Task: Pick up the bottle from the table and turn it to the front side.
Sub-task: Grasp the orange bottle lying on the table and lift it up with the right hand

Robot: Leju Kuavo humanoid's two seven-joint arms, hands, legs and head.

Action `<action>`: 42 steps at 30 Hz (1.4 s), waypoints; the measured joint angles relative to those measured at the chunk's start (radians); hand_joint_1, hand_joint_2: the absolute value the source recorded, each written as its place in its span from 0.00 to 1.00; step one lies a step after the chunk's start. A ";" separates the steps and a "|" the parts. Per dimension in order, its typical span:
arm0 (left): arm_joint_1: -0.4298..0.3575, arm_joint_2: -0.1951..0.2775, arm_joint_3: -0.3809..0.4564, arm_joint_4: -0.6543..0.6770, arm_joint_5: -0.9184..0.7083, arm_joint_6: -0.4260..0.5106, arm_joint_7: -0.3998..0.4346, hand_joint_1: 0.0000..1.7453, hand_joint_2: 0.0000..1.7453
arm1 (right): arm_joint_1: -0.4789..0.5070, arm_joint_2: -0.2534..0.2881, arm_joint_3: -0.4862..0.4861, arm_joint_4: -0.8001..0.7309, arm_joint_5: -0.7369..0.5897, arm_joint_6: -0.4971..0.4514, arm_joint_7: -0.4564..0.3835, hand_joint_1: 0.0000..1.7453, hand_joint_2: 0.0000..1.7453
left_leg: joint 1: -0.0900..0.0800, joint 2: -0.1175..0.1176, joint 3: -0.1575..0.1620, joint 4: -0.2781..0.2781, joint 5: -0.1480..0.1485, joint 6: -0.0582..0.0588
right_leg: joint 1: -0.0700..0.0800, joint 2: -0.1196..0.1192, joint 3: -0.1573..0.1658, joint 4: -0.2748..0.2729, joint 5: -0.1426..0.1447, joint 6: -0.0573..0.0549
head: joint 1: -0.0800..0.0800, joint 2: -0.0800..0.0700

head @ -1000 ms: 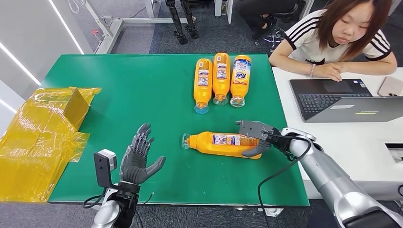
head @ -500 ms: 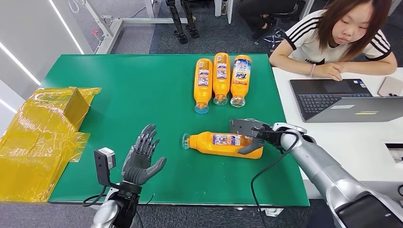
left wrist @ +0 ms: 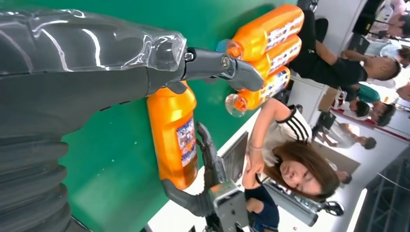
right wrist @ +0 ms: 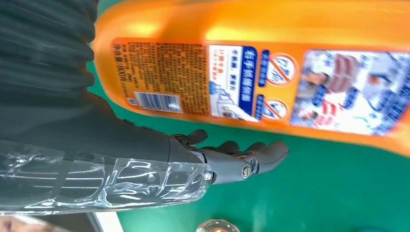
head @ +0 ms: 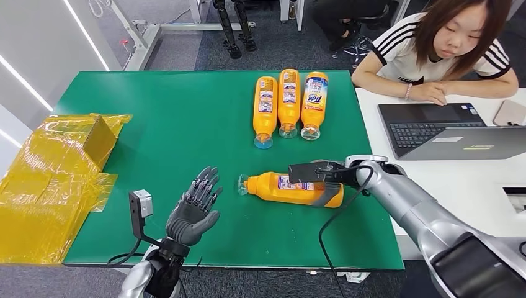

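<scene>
right hand [head: 320, 178]: head view, at the base end of the bottle [head: 291, 189], fingers over the top side, thumb curving down the near side. Open, not closed around it; bottle lies flat on the table, not lifted.
left hand [head: 193, 211]: head view, open, fingers spread, palm up, above the near table edge, holds nothing. Well apart from the bottle.
bottle: head view, orange, on its side on the green table [head: 173, 124], cap toward the left hand, label up.
three bottles [head: 288, 102]: head view, lying side by side at the far side of the table, caps toward the robot.
box: head view, cardboard covered in yellow tape, at the table's left end.
person [head: 443, 53]: head view, seated at the white desk beside the table, laptop [head: 443, 130] in front.
left wrist view: left hand [left wrist: 72, 82] fingers extended, nothing in them; bottle [left wrist: 175, 137] beyond, right hand [left wrist: 203, 188] at its base end.
right wrist view: right hand [right wrist: 145, 150] fingers reach along the bottle [right wrist: 270, 72] over the green surface; label with barcode faces the camera. Contact can't be told from this angle.
</scene>
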 joint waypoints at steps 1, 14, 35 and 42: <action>-0.002 0.000 0.000 0.003 0.008 -0.008 0.005 0.00 1.00 | -0.007 0.000 0.013 0.003 0.008 0.006 0.003 0.00 1.00 | 0.000 0.000 0.000 0.000 0.000 0.000 | 0.000 0.000 0.000 0.000 0.000 0.000 | 0.000 0.000; 0.004 -0.002 0.000 0.029 0.050 -0.092 0.043 0.00 1.00 | -0.061 0.012 0.162 0.039 0.060 -0.011 0.031 0.89 1.00 | 0.000 0.000 0.000 0.000 0.000 0.000 | 0.000 0.000 0.000 0.000 0.000 0.000 | 0.000 0.000; 0.103 0.016 0.010 -0.031 -0.068 -0.089 -0.002 0.00 1.00 | 0.131 -0.062 0.067 -0.168 -0.164 -0.238 -0.095 1.00 1.00 | 0.000 -0.001 0.001 0.000 -0.001 0.000 | 0.000 -0.001 0.001 0.000 -0.001 0.000 | 0.000 0.000; 0.093 0.020 0.023 -0.035 -0.137 -0.052 -0.047 0.00 1.00 | 0.388 -0.076 -0.099 -0.337 -0.177 -0.364 -0.254 1.00 1.00 | 0.000 -0.001 0.001 0.000 -0.002 -0.001 | 0.000 -0.001 0.001 0.000 -0.002 0.001 | 0.000 0.000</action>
